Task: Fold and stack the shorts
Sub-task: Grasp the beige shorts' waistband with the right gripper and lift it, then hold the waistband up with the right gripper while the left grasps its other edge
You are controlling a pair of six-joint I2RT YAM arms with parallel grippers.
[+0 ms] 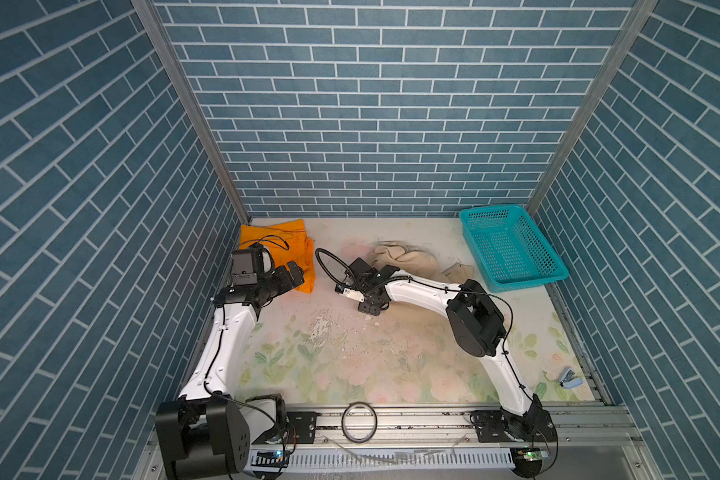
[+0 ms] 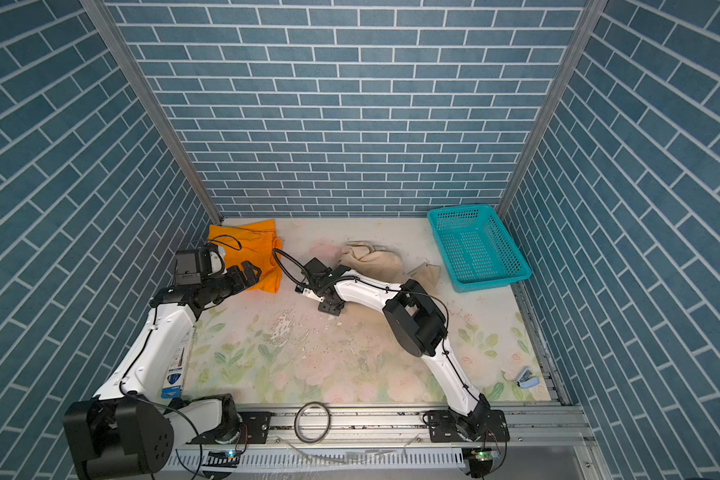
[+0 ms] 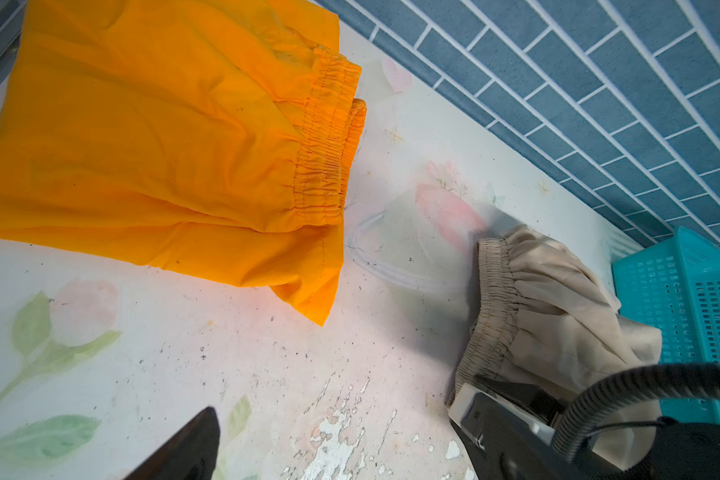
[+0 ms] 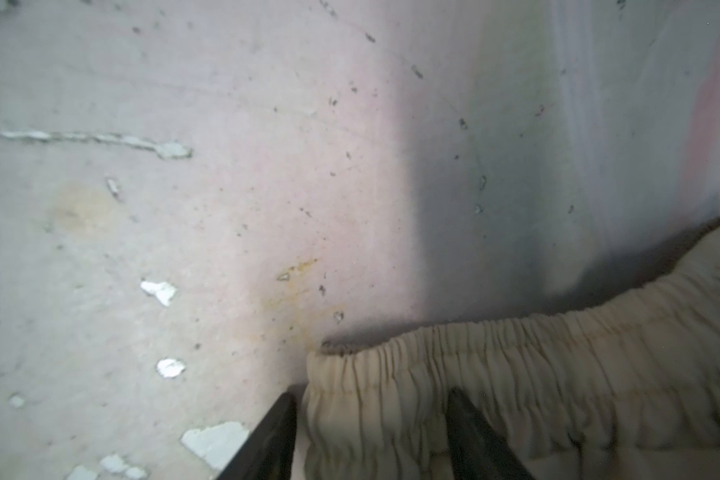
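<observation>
Our left arm (image 1: 229, 345) reaches forward, its left gripper (image 1: 297, 272) raised with jaws spread wide. Our right arm (image 1: 416, 293) bends in toward the middle, wrist pitched down, right gripper (image 4: 371, 392) low, jaws partly apart.

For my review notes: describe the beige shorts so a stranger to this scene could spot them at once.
Start at the teal basket in the far right corner of the table. Just left of it lie the beige shorts, a crumpled heap. The orange shorts, far left, are bright and flat.
</observation>
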